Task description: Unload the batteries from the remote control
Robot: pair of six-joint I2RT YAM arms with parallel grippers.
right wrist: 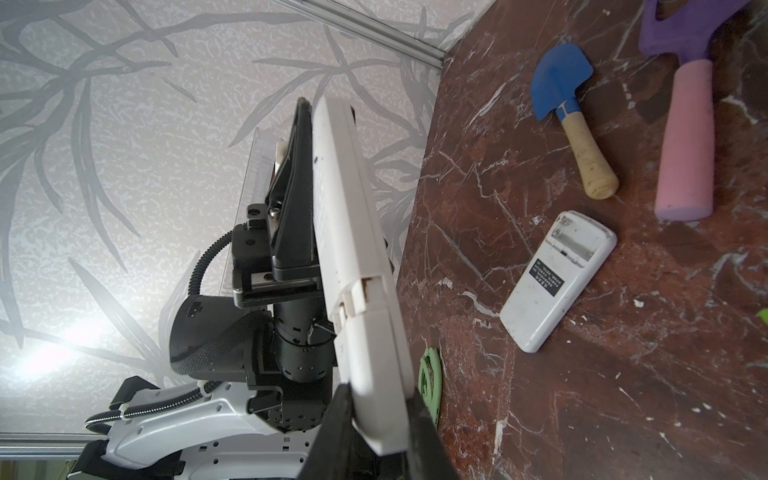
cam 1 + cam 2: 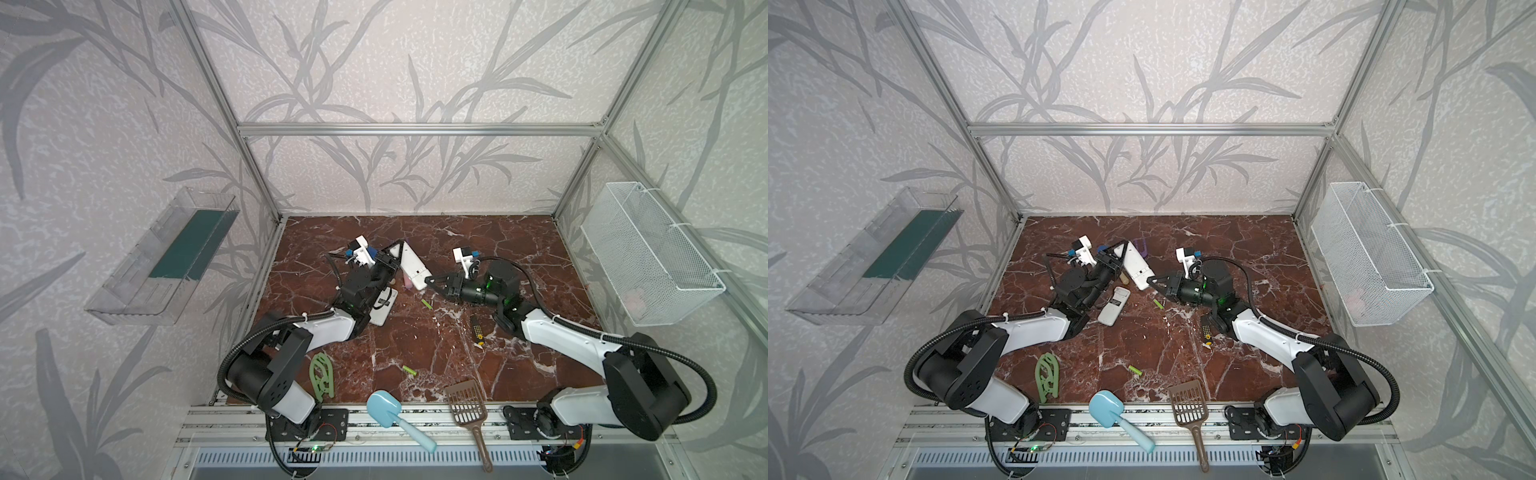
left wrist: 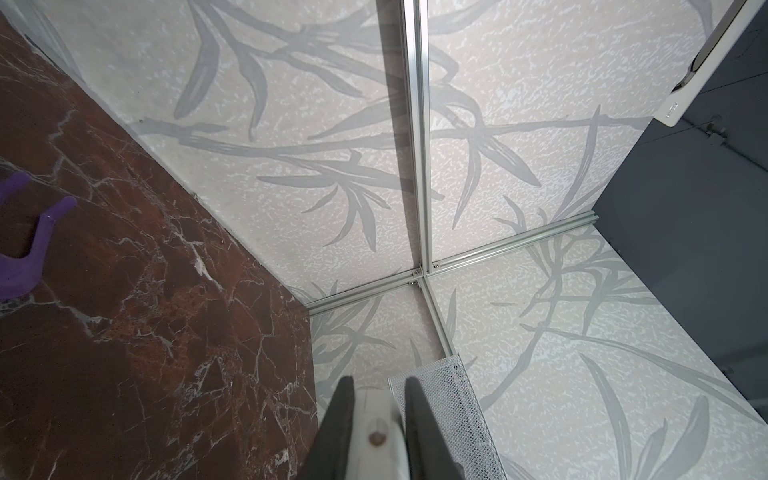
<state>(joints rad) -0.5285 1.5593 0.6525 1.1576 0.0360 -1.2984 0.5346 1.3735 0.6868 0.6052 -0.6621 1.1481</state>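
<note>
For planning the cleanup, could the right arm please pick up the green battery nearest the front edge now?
Probably not yet: the right gripper is shut on the white remote. The battery itself lies uncovered on the table.

The red-brown marble table carries a white remote lying back-up near nine o'clock, one green battery by the centre, a second battery toward six, a yellow-black screwdriver at four and a green plastic cutout at seven.
</note>
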